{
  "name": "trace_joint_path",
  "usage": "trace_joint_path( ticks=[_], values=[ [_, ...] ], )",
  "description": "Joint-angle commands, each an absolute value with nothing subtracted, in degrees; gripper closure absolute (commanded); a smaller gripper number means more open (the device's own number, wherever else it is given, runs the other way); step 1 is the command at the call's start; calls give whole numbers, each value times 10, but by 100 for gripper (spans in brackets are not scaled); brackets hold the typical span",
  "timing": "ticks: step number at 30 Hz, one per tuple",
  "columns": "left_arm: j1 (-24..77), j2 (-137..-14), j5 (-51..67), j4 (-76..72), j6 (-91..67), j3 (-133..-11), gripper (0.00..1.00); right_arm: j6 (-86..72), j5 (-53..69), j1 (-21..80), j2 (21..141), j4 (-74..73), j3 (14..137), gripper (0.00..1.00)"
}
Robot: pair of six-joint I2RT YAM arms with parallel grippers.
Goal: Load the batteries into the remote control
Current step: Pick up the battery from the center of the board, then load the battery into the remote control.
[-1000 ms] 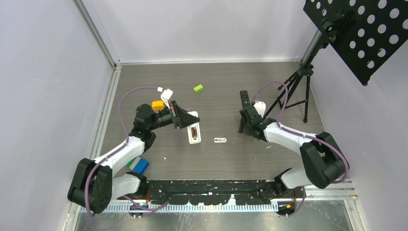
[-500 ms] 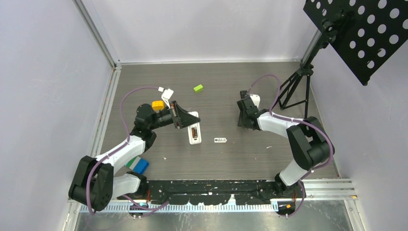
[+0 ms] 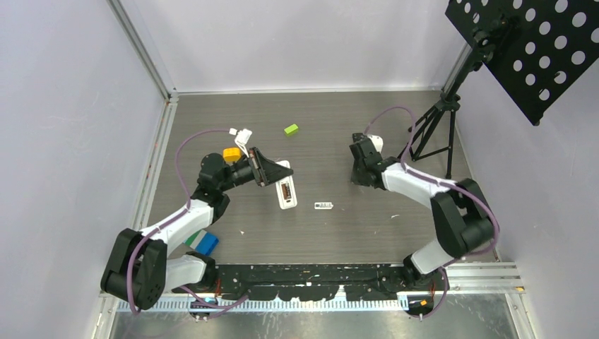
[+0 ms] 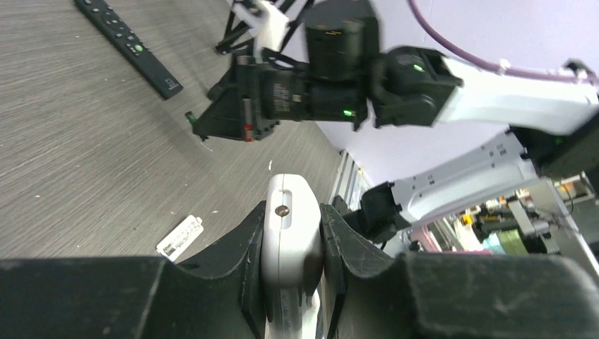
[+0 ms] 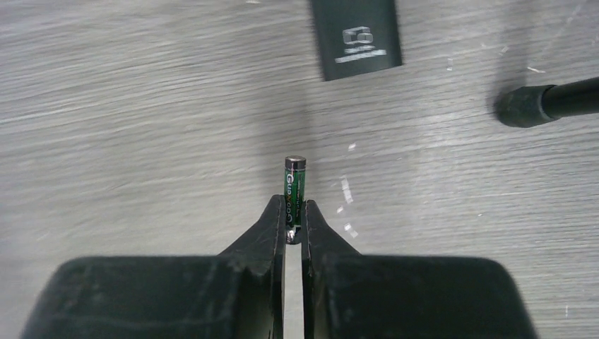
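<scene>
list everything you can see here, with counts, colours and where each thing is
battery: one, green and black, in the right pincer
white remote: one, white, centre-left, in the left pincer
black remote: one, black, flat on the table by the right arm
small flat piece: one, white, right of the white remote
green block: one, green, towards the back
orange block: one, orange, beside the left arm
blue block: one, blue, near left
stand: one, black, back right
table: one, dark grey wood grain
left pincer: shut on the white remote
right pincer: shut on the battery
</scene>
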State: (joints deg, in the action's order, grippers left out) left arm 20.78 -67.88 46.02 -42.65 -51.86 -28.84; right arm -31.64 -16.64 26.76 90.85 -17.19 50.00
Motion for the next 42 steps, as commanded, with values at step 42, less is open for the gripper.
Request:
trace_joint_path(
  ticks=[42],
  values=[
    [217, -803, 333, -554, -751, -267, 100, -299, 15, 536, 766, -202, 654, 87]
  ],
)
